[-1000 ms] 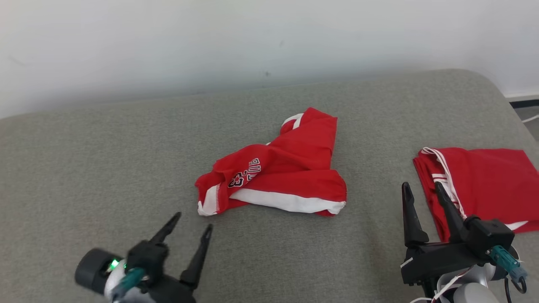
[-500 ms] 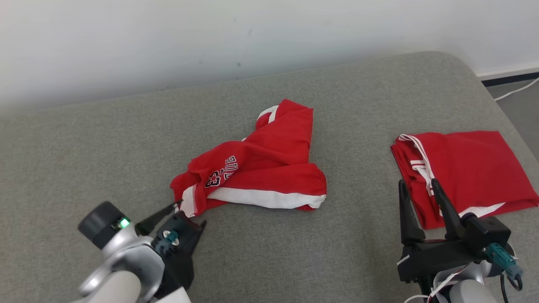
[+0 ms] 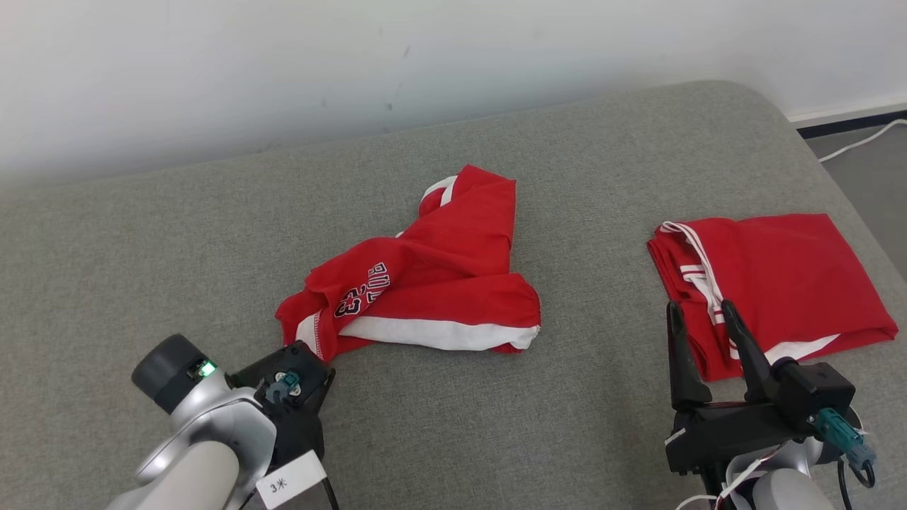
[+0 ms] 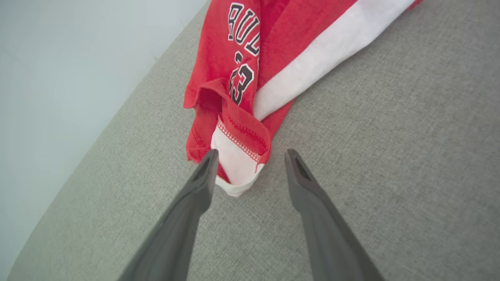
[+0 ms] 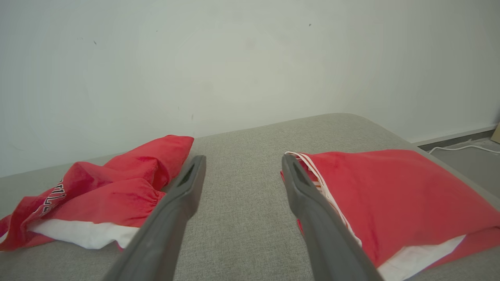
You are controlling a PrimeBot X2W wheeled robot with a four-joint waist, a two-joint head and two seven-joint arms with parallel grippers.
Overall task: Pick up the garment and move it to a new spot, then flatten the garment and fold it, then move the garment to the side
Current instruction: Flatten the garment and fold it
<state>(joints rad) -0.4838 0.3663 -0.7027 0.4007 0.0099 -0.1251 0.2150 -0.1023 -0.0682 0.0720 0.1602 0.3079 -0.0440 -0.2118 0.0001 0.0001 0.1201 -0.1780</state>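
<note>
A crumpled red garment (image 3: pixel 439 283) with white trim and black lettering lies in the middle of the grey cushion (image 3: pixel 177 248). My left gripper (image 3: pixel 306 352) is at its near-left corner. In the left wrist view the garment (image 4: pixel 234 58) runs up and away, and the left gripper (image 4: pixel 252 154) is open, its two fingers straddling the white hemmed corner (image 4: pixel 234 175). The left finger touches the cloth. My right gripper (image 3: pixel 699 308) stands open and holds nothing at the lower right. In the right wrist view the right gripper (image 5: pixel 243 158) points between the crumpled garment (image 5: pixel 117 187) and a folded one.
A folded red garment (image 3: pixel 779 276) with white stripes lies flat at the cushion's right end, just beyond my right fingers, also seen as the folded garment (image 5: pixel 390 195). A pale wall (image 3: pixel 425 57) backs the cushion. Floor with a white cable (image 3: pixel 857 142) lies to the far right.
The camera has shifted. My left arm has reached forward to the garment's near-left corner, and its jaws have narrowed a little around it. The right arm has held still.
</note>
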